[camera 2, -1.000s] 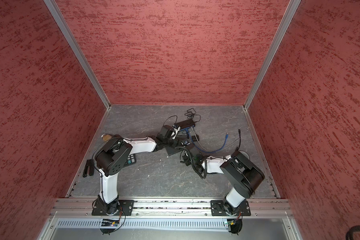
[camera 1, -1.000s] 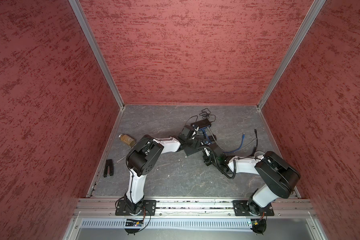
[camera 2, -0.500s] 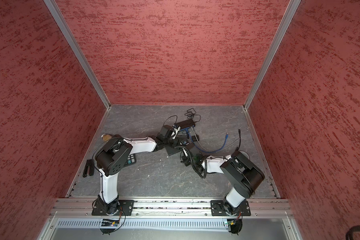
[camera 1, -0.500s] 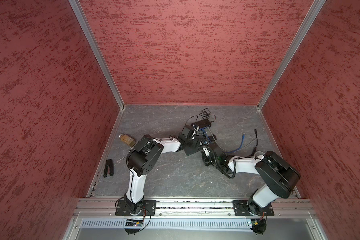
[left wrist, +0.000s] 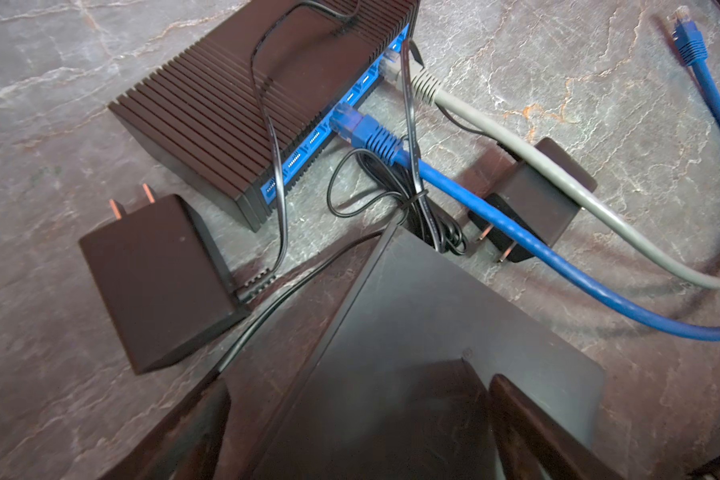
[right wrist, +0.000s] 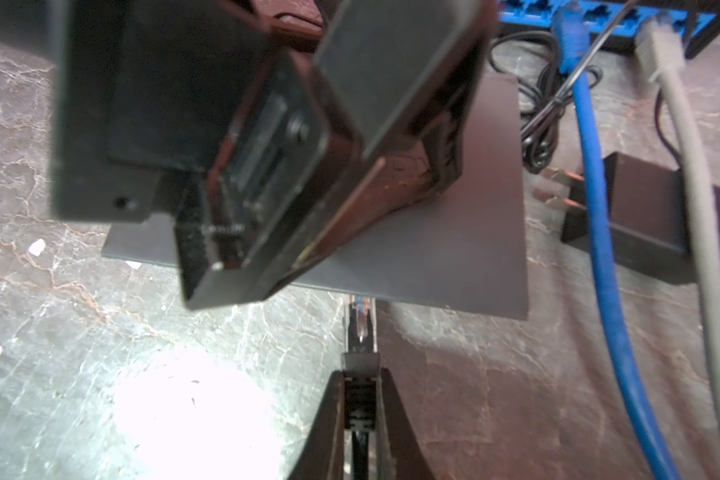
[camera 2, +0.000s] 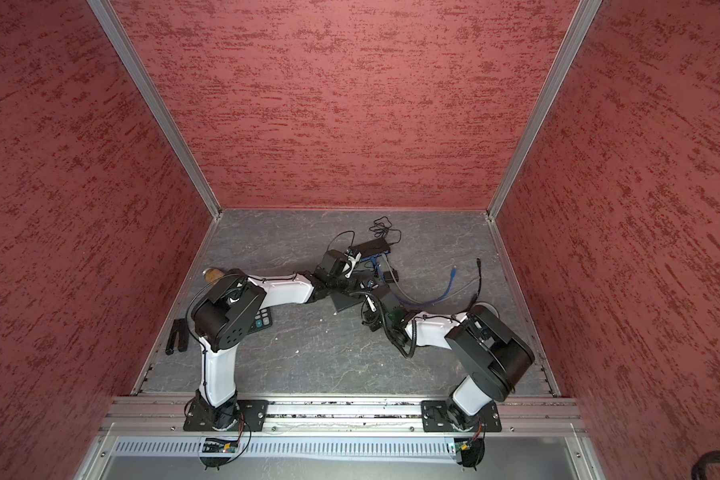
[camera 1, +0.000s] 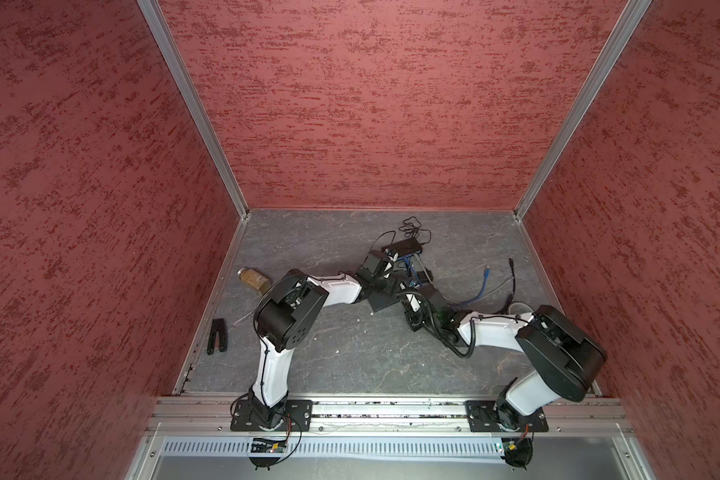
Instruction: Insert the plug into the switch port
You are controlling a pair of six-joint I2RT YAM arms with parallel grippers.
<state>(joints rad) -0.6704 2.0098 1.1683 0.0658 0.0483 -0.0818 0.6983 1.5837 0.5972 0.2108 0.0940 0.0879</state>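
Plug (right wrist: 361, 320) pinched by right hand (right wrist: 360, 374); left hand (left wrist: 356, 388) spread; dark panel lies in front of switch (left wrist: 233, 104).

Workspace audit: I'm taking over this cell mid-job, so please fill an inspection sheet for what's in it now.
Surface: grey marbled tabletop, a few white specks.
Job's things: black switch; clear plug not yet in a port.
Clutter: jar, black hand tool, calculator, two power adapters, flat dark panel.
End effectors: left end effector open above the panel; right end effector shut on the plug.
Cables: blue cable and grey cable plugged into switch; loose blue plug; bundled black cord.
Surroundings: red textured walls, aluminium frame.
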